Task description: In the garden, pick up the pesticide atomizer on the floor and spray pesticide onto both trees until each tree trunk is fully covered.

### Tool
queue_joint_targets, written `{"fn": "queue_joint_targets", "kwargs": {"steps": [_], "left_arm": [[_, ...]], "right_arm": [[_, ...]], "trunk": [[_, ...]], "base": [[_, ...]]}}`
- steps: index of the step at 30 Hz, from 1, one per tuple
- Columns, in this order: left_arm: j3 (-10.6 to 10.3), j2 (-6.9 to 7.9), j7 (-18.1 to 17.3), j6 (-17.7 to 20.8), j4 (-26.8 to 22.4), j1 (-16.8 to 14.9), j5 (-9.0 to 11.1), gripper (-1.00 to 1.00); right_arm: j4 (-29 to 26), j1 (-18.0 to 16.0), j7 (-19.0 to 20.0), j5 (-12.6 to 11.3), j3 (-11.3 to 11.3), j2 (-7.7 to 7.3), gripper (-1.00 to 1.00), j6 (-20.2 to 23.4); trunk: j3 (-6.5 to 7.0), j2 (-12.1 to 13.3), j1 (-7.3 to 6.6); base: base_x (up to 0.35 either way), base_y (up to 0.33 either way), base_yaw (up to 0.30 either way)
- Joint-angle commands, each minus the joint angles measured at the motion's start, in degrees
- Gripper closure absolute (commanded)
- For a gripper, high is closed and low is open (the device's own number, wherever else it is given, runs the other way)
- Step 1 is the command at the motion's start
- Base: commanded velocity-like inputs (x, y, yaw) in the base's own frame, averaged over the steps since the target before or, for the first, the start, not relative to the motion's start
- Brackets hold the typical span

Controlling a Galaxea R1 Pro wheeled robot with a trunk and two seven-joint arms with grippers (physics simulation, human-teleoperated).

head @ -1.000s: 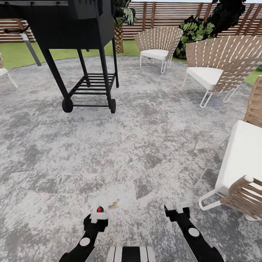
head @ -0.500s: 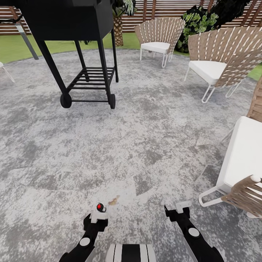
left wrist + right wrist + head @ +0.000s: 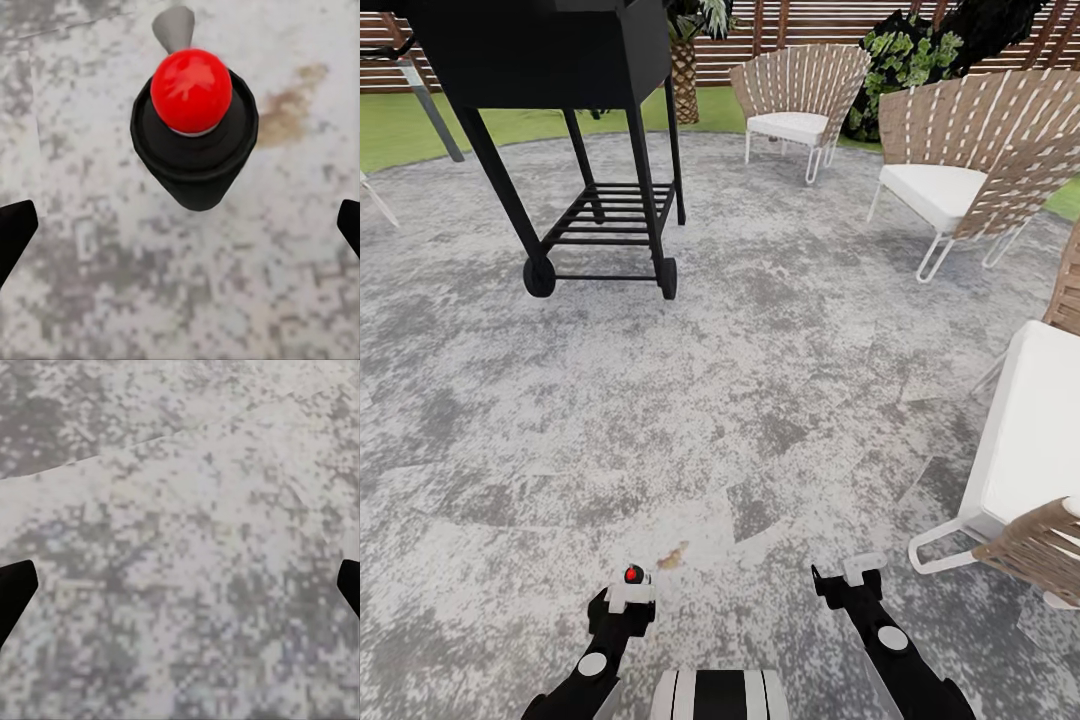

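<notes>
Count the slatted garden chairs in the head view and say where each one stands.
3. One chair stands far back by the fence, a second chair at the right rear, and a third chair, cut off, at the near right edge. More may lie outside the frame.

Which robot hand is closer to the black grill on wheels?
Left. The left end effector sits low in the head view, almost straight below the grill. The right end effector is equally low but farther to the side, nearer the white chair.
</notes>
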Motion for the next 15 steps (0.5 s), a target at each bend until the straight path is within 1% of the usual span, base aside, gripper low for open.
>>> {"fn": "queue_joint_targets", "kwargs": {"steps": [1,4,9,15], "left_arm": [[0.00,0.00,0.00,0.00,0.00,0.00,0.00,-1.00],[0.00,0.00,0.01,0.00,0.00,0.00,0.00,-1.00],[0.00,0.00,0.01,0.00,0.00,0.00,0.00,-1.00],[0.08,0.00,0.01,0.00,0.00,0.00,0.00,-1.00]], "right_arm": [[0.00,0.00,0.00,0.00,0.00,0.00,-1.00,0.00],[0.02,0.00,0.00,0.00,-0.01,0.00,-1.00,0.00],[0.07,0.01,0.00,0.00,0.00,0.00,-1.00,0.00],[0.05,0.00,0.00,-0.01,0.00,0.00,-1.00,0.00]], "trunk": [[0.00,0.00,0.00],[0.00,0.00,0.00],[0.00,0.00,0.00],[0.00,0.00,0.00]], "base": [[0.009,0.000,0.000],[0.011,0.000,0.000],[0.078,0.000,0.000],[0.012,0.000,0.000]]}}
